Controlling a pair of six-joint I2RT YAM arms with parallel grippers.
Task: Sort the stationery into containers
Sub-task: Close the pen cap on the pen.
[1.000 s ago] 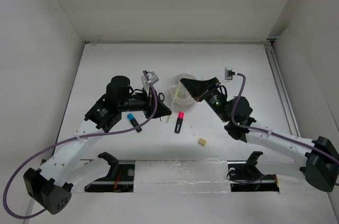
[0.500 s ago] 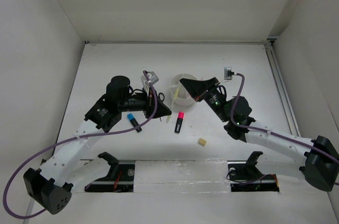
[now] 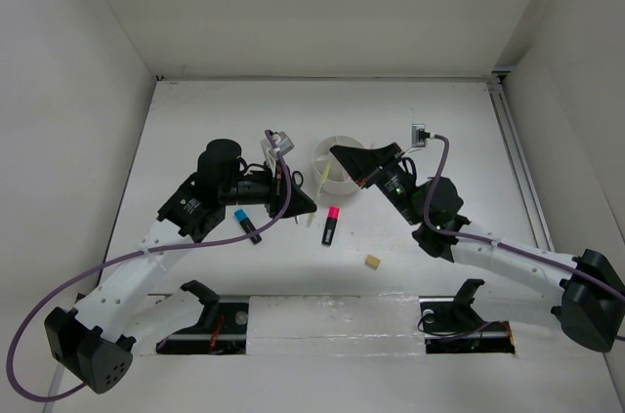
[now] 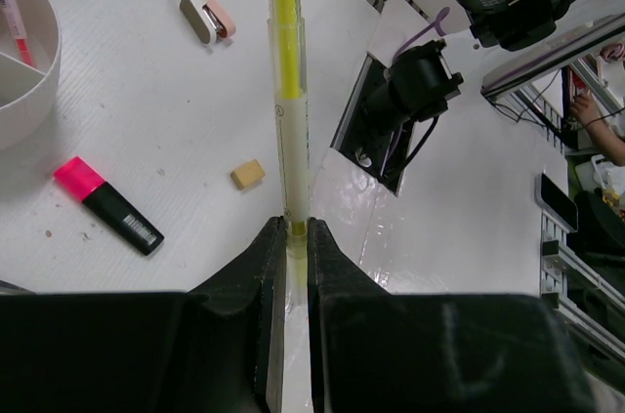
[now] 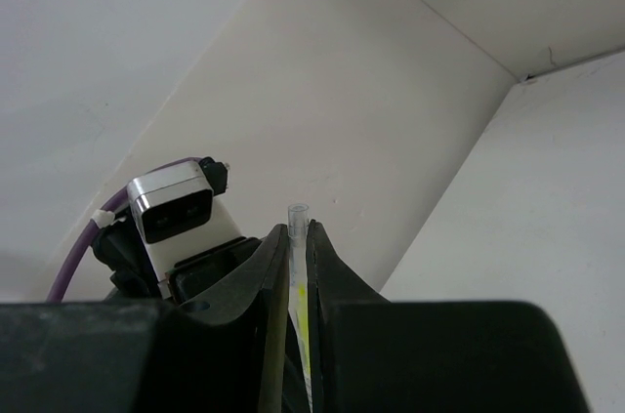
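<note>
Across the last second almost nothing moved. Both arms stayed locked where they were, and the loose stationery lay where it had lain. I judged this a pause in a hand-over, with the pen shared between two grips and not yet freed for the organiser.

Nearest the bases, low and centre in the top view, the small tan eraser (image 3: 371,261) lay alone on the white table (image 3: 195,120). Just beyond it the black highlighter with a pink cap (image 3: 331,226) waited unsorted, as did the black highlighter with a blue cap (image 3: 246,225) to its left.

The left arm rose from the lower-left corner, folded at the elbow, and pointed its wrist rightward toward centre frame. The left gripper (image 3: 309,206) was clenched on the lower end of the thin yellow pen (image 3: 321,182); its wrist view showed the pen pinched between both fingers. The pen ran up-frame to the right gripper (image 3: 338,153), which was likewise clamped on it, as the right wrist view showed.

The right arm stretched from the lower-right corner up and leftward, its gripper covering the right side of the round white plastic organiser (image 3: 320,147). Farther off, upper left in the left wrist view, a pink-and-grey stapler (image 4: 207,15) lay on the table.

One grip would have to let go before the pen could drop in.
</note>
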